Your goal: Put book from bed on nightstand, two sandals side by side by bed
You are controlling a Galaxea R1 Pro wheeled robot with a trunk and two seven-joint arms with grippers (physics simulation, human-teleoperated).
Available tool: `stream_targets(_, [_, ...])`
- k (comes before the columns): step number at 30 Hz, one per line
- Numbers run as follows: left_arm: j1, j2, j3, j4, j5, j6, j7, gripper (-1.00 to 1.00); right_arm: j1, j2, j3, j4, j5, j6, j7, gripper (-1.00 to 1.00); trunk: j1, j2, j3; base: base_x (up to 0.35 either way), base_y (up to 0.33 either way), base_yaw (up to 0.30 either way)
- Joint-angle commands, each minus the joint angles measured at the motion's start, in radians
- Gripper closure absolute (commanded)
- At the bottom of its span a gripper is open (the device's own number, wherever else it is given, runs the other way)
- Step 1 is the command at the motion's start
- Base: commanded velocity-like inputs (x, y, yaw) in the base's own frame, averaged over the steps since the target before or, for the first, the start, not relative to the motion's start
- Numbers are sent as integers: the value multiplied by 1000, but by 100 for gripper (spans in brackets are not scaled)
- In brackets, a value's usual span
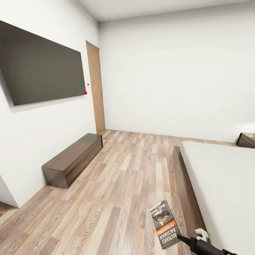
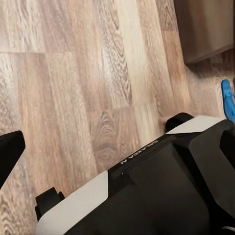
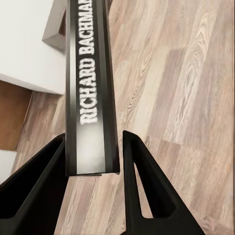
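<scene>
A: Where is the book (image 1: 165,224)?

B: Held up above the wood floor (image 1: 117,184), just off the long side edge of the bed (image 1: 219,184). The right gripper (image 3: 93,169) has its jaws pinching the book's bottom edge; "RICHARD BACHMAN" reads along the spine in the right wrist view.

A: How much of that arm is visible from the head?

B: Only its dark tip, cut off at the picture's lower edge.

A: And the left gripper?

B: A black fingertip (image 2: 10,152) shows at each side edge of the left wrist view, so its jaws stand wide open. A blue sandal (image 2: 227,100) is cut off past the robot's base (image 2: 161,191).

A: The nightstand (image 1: 247,140)?

B: Only a dark corner, at the bed's far end.
</scene>
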Motion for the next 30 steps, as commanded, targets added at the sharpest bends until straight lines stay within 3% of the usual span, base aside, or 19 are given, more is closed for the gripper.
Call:
stream_targets(1, [0,0,8,0,-11,-6,-2,-100,-1,-1,4,-1,-12,9,2,100,0,-1,-1,0,0,-283])
stream_targets(3, [0,-1,8,0,-11,-6,9,-100,-1,-1,4,-1,-12,9,2,100,0,-1,-1,0,0,-284])
stream_targets(7, [1,-15,6,0,-11,-5,150,-100,-1,-1,4,-1,-12,9,2,100,0,-1,-1,0,0,-283])
stream_targets(11, [0,-31,6,1,-11,-6,239,-100,-1,-1,4,-1,-12,9,2,100,0,-1,-1,0,0,-283])
stream_targets(23, [0,-35,6,1,-11,-6,257,-100,-1,-1,4,-1,-12,9,1,100,0,-1,-1,0,0,-282])
stream_targets(30, [0,-35,6,1,-11,-6,257,-100,-1,-1,4,-1,-12,7,-6,100,0,-1,-2,0,0,-102])
